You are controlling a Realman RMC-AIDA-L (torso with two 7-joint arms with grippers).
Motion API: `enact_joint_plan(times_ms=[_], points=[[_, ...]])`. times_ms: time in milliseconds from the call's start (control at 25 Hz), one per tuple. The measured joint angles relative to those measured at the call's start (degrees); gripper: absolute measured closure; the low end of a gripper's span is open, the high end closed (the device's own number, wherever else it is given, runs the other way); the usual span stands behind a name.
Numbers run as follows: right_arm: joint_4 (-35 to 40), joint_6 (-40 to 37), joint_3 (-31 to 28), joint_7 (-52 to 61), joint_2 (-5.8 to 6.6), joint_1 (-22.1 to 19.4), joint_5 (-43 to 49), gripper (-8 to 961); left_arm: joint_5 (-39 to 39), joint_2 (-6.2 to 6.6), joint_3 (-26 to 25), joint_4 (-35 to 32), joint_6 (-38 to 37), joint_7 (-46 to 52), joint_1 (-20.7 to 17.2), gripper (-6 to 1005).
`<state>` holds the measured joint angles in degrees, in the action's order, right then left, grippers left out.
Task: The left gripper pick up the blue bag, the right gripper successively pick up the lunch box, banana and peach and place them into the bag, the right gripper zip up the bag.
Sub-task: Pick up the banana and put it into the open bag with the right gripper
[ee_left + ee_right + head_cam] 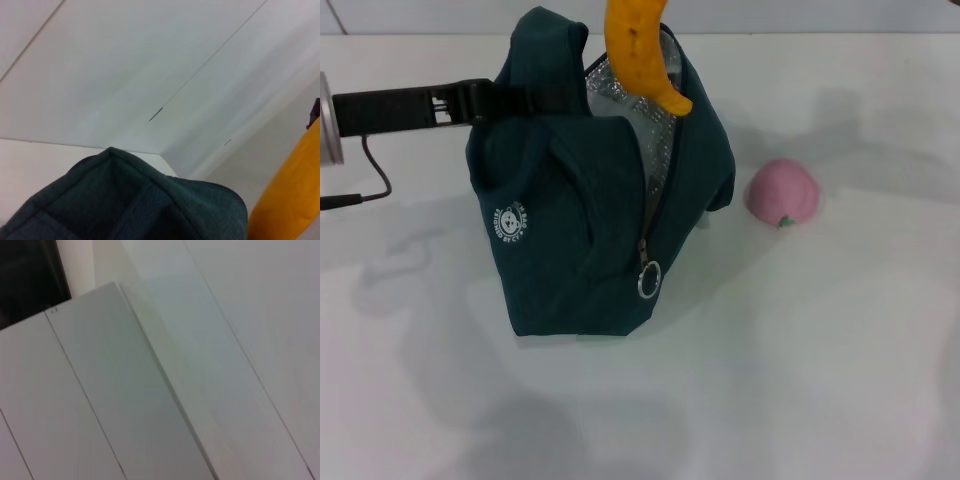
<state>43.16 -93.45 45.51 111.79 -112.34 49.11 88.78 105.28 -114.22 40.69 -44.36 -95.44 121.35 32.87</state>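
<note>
The blue bag (570, 230) stands upright on the white table, its zipper open and its silver lining (625, 105) showing. My left gripper (532, 98) reaches in from the left and is shut on the bag's top edge. The banana (638, 50) hangs upright over the opening, its lower tip just above the rim and its upper end cut off by the picture's top. The left wrist view shows the bag's top (125, 200) and the banana (290, 200), with a black piece (316, 114) just above it. The peach (783, 192) lies right of the bag. The lunch box is out of view.
The zipper's metal ring pull (649, 280) hangs at the bag's front corner. A black cable (365, 185) trails from the left arm across the table. The right wrist view shows white panels (200, 365) and a black area in the upper left corner.
</note>
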Motion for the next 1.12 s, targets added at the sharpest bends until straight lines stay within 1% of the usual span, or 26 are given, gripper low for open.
enact_joint_plan(times_ms=[200, 360, 480, 640, 880, 1120], points=[[-1.7, 0.0, 0.3, -1.7, -0.09, 0.3, -1.1, 506, 0.0, 0.05, 0.0, 0.1, 0.2, 0.0, 0.1, 961], [-2.3, 0.0, 0.5, -3.4, -0.85, -0.1, -1.1, 507, 0.0, 0.06, 0.0, 0.1, 0.6, -0.1, 0.1, 962], [-3.8, 0.1, 0.5, -4.4, -1.14, -0.2, -1.2, 507, 0.0, 0.06, 0.0, 0.1, 0.7, -0.1, 0.1, 962], [-6.3, -0.1, 0.5, -6.9, -1.31, -0.4, -1.2, 507, 0.0, 0.06, 0.0, 0.1, 0.8, -0.1, 0.2, 961], [-7.9, -0.3, 0.5, -9.3, -1.31, -0.6, -0.8, 507, 0.0, 0.06, 0.0, 0.1, 0.9, -0.1, 0.2, 960], [-8.4, -0.7, 0.9, -9.9, -1.53, -1.6, -0.8, 506, 0.0, 0.12, 0.0, 0.1, 1.3, -0.1, 0.2, 962]])
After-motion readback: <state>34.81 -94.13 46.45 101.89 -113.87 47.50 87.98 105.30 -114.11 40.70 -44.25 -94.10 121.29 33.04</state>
